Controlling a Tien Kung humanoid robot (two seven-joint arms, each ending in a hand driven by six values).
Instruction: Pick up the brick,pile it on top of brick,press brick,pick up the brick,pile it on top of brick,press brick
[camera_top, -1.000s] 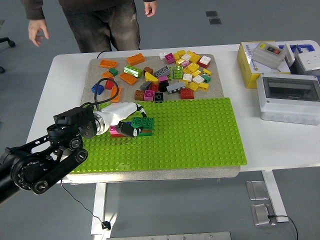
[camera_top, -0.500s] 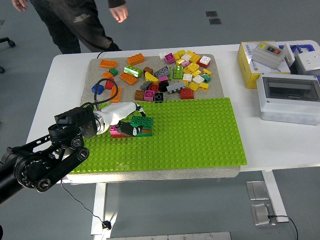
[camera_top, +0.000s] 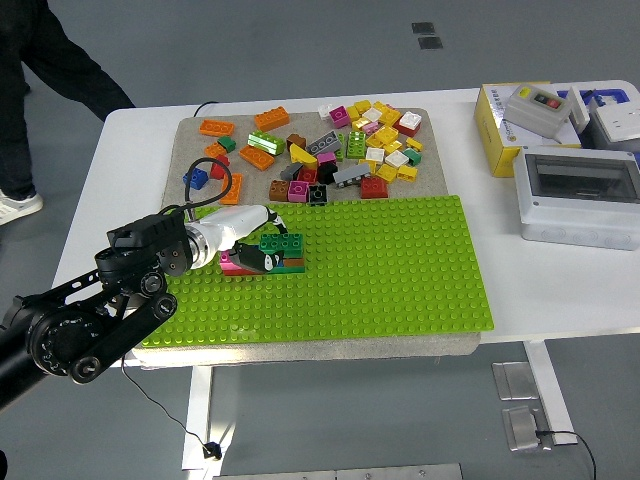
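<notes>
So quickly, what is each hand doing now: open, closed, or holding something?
Left hand: closed on the dark green brick, on the small brick stack.
Right hand: not in view.

A robotics lab or test bay: a white table (camera_top: 130, 150) on a grey floor with metal floor plates (camera_top: 521, 381), a pushbutton control box (camera_top: 536, 108), a plastic electrical enclosure (camera_top: 577, 196), trailing cable (camera_top: 160, 405).

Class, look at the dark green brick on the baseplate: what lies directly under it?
Under the dark green brick a brown brick shows, with a pink brick beside it. The left hand covers the rest of the stack.
</notes>
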